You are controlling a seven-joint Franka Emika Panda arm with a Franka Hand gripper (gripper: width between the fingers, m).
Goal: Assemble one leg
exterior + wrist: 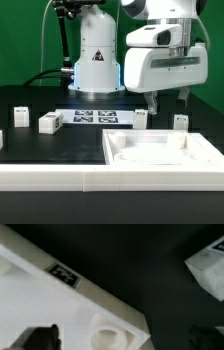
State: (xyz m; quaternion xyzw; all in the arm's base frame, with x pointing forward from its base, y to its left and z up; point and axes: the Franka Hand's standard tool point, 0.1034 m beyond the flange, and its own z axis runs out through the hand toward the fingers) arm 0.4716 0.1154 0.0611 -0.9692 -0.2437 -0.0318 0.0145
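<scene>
Several small white legs stand on the black table in the exterior view: two at the left (20, 116) (50, 122) and two by the tabletop panel's far edge (141, 119) (181, 121). My gripper (171, 104) hangs open and empty above the gap between those last two legs. In the wrist view my gripper (122, 339) is open, with dark fingertips (40, 337) on either side of a panel corner that has a round hole (106, 336). One leg (205, 272) with a tag lies off to the side, apart from the fingers.
The large white square panel (160, 152) with a raised rim lies at the front right and carries a tag (65, 274). The marker board (95, 116) lies before the robot base. A white rail (60, 178) runs along the front edge. Another white part (2, 140) sits at the left edge.
</scene>
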